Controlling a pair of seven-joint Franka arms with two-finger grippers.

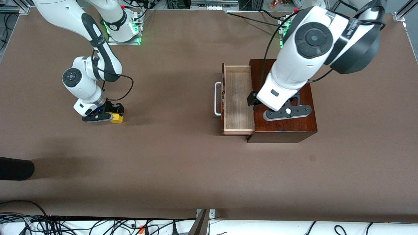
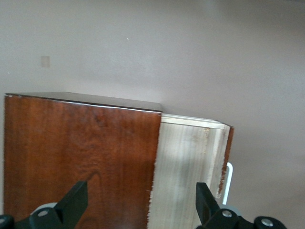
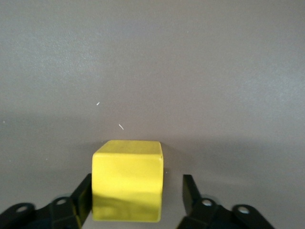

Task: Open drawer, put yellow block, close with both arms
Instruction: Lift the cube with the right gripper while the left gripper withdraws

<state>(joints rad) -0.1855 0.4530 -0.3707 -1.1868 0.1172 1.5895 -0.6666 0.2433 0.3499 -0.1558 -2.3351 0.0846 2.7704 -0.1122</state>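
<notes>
Yellow block [image 3: 127, 179] is sitting on the brown surface [image 1: 183, 156] toward the right arm's end, well apart from the wooden box [image 1: 290, 125]. The right claw [image 1: 104, 115] is standing down at the surface around it, the block lying between its two fingers [image 3: 82, 195]: one finger is touching or almost touching a face, the other is showing a clear gap, so the jaws are standing part-open and not yet gripping. The cube has no long axis; its flat faces are lying square to the fingers, and the right arm is by far the nearer one.

The drawer [image 1: 237, 98] is standing pulled out of the box toward the right arm's end, its pale tray empty, its white handle [image 1: 217, 99] facing the block. The left claw [image 2: 143, 210] is hovering over the box top beside the tray, fingers spread wide, holding nothing; that arm is moving.
</notes>
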